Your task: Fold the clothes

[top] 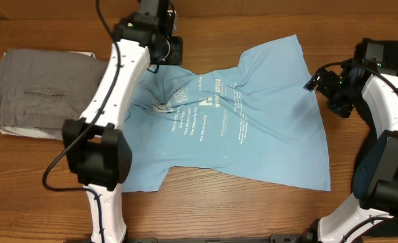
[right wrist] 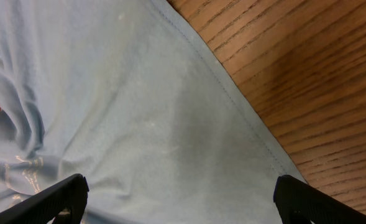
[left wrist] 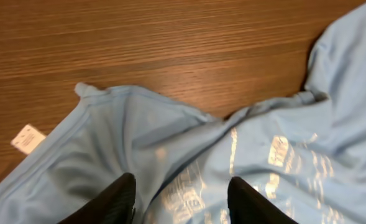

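The clothes are a light blue T-shirt (top: pixel 253 135) lying rumpled on the wooden table, white lettering facing up. My left gripper (top: pixel 159 59) hovers over its far left part by the collar. In the left wrist view that gripper (left wrist: pixel 181 200) is open, its dark fingertips (left wrist: pixel 119 200) apart above a bunched fold of the shirt (left wrist: pixel 189 143), gripping nothing. My right gripper (top: pixel 318 81) sits at the shirt's right edge. Seen from the right wrist, it (right wrist: pixel 181 196) stands wide open over flat blue cloth (right wrist: pixel 139 106) near a stitched hem, empty.
A folded grey garment (top: pixel 40 91) lies at the table's left, beside the left arm. A small white tag (left wrist: pixel 28 138) sticks out by the shirt's edge. Bare wood (top: pixel 239 209) runs along the front and behind the shirt.
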Controlling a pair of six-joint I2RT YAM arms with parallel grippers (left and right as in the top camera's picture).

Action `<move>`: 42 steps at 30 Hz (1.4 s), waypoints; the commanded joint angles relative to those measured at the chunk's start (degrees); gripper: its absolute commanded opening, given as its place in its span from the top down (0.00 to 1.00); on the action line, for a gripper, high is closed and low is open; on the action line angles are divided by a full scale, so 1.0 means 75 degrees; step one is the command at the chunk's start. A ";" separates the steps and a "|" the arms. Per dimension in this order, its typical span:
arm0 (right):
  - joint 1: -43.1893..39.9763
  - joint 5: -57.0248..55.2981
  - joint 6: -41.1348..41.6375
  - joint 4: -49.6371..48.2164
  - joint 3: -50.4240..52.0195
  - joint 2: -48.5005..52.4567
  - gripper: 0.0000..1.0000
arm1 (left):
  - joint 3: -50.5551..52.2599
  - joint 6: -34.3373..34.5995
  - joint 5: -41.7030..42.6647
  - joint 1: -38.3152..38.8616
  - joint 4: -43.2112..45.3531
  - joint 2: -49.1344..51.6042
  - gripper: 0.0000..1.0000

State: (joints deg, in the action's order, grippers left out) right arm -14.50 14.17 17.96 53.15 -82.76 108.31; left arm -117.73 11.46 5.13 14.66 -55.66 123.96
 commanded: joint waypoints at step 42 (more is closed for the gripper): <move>0.0012 0.0009 -0.0052 -0.0029 -0.0114 -0.0061 0.00 | -0.1297 0.0303 -0.0755 -0.0114 0.0615 0.1676 0.96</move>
State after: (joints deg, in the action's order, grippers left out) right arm -14.48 14.17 17.93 53.12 -82.76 108.31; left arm -122.61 13.54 -0.86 14.31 -47.92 141.18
